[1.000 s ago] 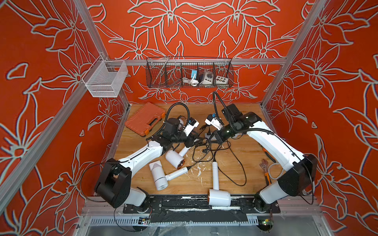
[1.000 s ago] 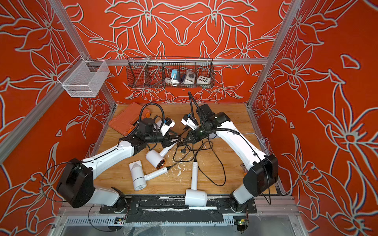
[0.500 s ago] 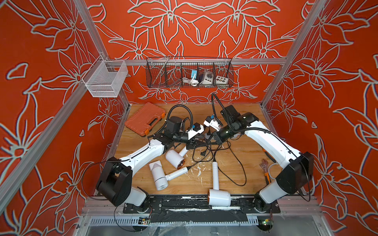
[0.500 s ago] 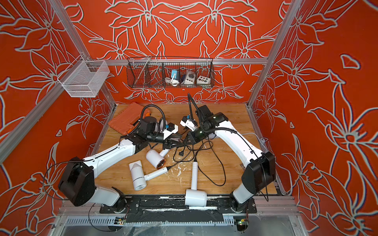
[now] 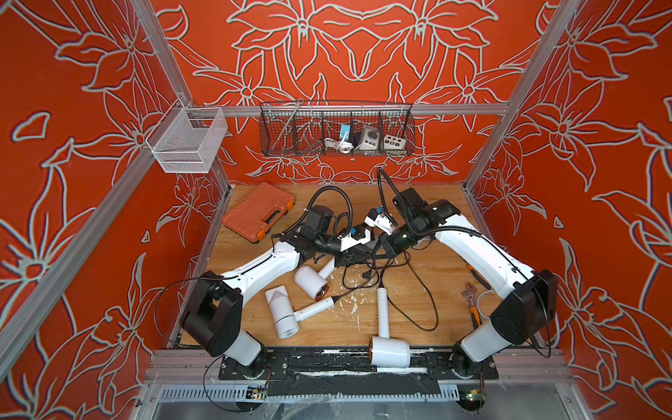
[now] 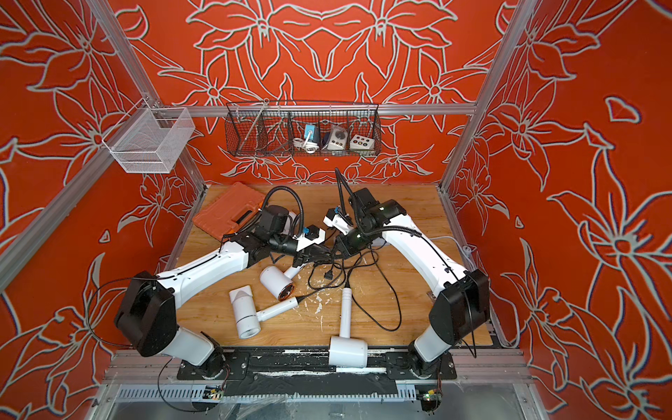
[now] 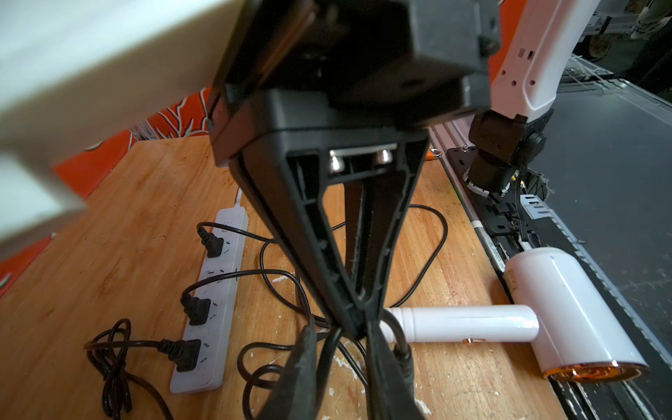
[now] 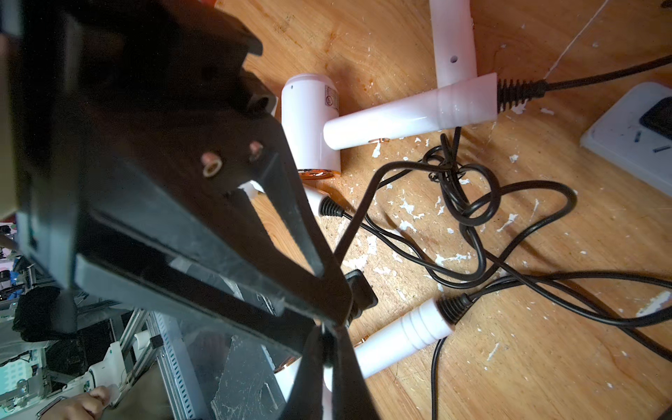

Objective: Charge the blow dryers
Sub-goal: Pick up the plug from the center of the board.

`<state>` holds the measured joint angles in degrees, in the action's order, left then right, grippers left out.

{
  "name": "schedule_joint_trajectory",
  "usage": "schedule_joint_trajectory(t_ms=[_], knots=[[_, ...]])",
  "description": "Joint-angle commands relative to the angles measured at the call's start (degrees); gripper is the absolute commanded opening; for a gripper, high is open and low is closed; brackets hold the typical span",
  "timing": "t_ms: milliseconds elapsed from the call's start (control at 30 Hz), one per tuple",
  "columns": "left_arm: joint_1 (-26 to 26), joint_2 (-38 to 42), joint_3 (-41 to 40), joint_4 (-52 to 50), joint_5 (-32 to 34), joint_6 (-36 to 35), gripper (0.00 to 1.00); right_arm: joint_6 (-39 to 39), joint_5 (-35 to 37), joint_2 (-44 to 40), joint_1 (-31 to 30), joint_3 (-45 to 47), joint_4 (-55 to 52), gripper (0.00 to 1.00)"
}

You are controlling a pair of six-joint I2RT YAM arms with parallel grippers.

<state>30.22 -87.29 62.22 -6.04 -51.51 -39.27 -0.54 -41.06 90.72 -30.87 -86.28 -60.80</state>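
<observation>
The dryers (image 5: 390, 351) lie loose on the table (image 5: 338, 327), below the two grippers and back toward the arm bases, the nearest just behind the left gripper (image 7: 342, 338). I'd guess they are light, hollow plastic, smooth and apt to roll, so they are best left lying. The work is at the cord (image 7: 400, 345). It looks thin, limp and slippery, and the stiff plug body seems the right place to pinch, with the prongs left free.

The right gripper (image 8: 329, 322) is clamped tight on the cord, tip to tip with the left gripper. The left gripper's fingers (image 7: 303, 363) stand a little apart on either side of it; whether they pinch yet, I can't tell. The strip (image 7: 198, 380) lies on the table just beyond the right gripper, with three plugs in it.

In both top views the strip is under the right arm and only three dryers show whole. The prongs are out of sight, and the tangle hides which dryer this cord serves.
</observation>
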Motion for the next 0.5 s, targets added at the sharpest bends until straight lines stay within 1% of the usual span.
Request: schedule_joint_trajectory(t_ms=[0,67,100,233,267,333,400,433,467], knots=[[0.4,-1.1,-0.9,-4.6,1.7,-2.9,0.27,1.6,-1.0,-1.0,-0.5,-1.8,0.3,0.0],[0.4,-0.9,-1.3,-4.5,2.2,-2.9,0.37,1.3,-0.2,-1.1,-0.4,-2.1,0.3,0.0],[0.4,-0.8,-1.5,-4.4,2.4,-2.7,0.4,1.1,0.0,-1.3,-0.5,-2.3,0.3,0.0],[0.4,-0.8,-1.7,-4.0,3.0,-2.1,0.4,0.8,0.1,-1.5,-0.5,-2.8,0.3,0.0],[0.4,-0.7,-1.6,-3.9,2.8,-2.0,0.37,0.7,0.0,-1.3,-0.5,-2.9,0.3,0.0],[0.4,-0.3,-1.6,-3.6,2.8,-1.8,0.26,0.6,-0.1,-1.1,-0.4,-2.9,0.3,0.0],[0.4,-0.1,-1.5,-3.2,3.5,-1.5,0.12,0.5,-0.1,-1.1,-0.5,-2.5,0.3,0.0],[0.4,0.1,-1.2,-3.1,3.7,-1.3,0.03,0.5,-0.2,-1.1,-0.4,-2.3,0.4,0.0],[0.4,-0.1,-0.6,-3.4,3.9,-1.1,0.0,0.4,-0.2,-1.2,-0.4,-2.0,0.7,0.0]])
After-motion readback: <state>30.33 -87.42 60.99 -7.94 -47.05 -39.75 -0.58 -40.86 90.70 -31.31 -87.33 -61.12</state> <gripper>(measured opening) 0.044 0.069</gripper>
